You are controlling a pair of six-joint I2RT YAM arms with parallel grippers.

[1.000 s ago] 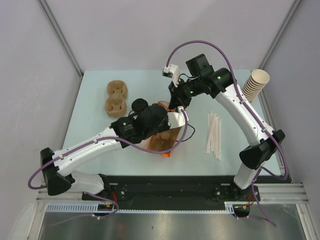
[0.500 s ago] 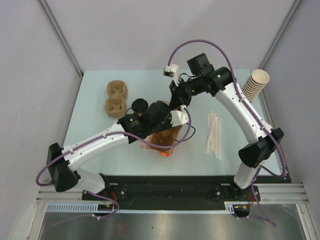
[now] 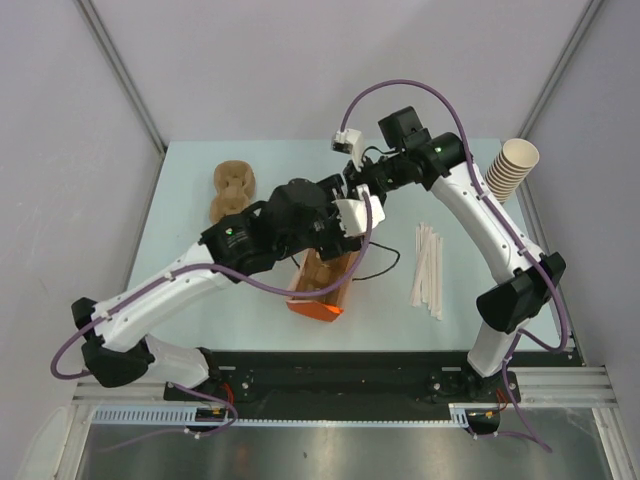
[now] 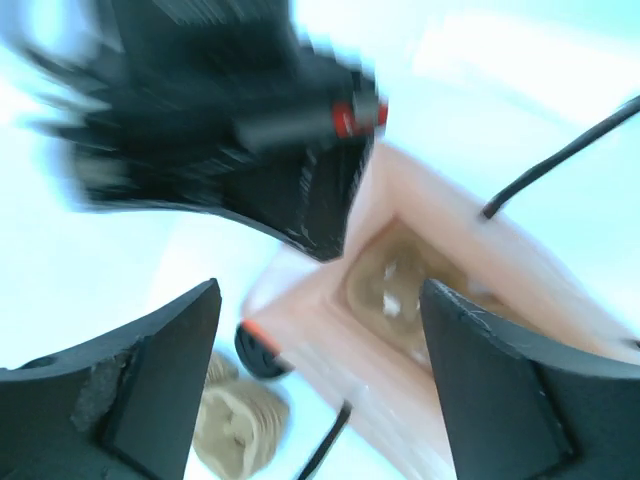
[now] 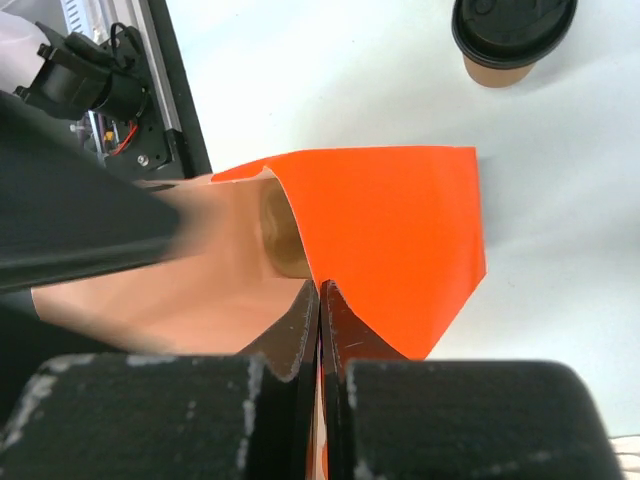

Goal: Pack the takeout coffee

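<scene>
The takeout coffee (image 5: 510, 40), a small brown cup with a black lid, stands on the table beyond the orange bag (image 5: 400, 230). In the left wrist view only its lid (image 4: 258, 350) peeks past the bag's rim (image 4: 330, 340); from above my left arm hides it. My right gripper (image 5: 321, 290) is shut on the rim of the bag (image 3: 318, 290) and holds its mouth open. My left gripper (image 4: 320, 300) hangs open and empty above the mouth. A tan shape (image 4: 395, 290) lies inside the bag.
A tan pulp cup carrier (image 3: 232, 190) sits at the far left. White straws (image 3: 428, 268) lie right of the bag. A stack of lidless paper cups (image 3: 510, 165) leans at the far right edge. The bag's black cord handle sticks out beside it.
My left gripper has opened, risen out of the bag and swung toward the far side, covering the coffee from above. The right gripper has kept its hold on the rim.
</scene>
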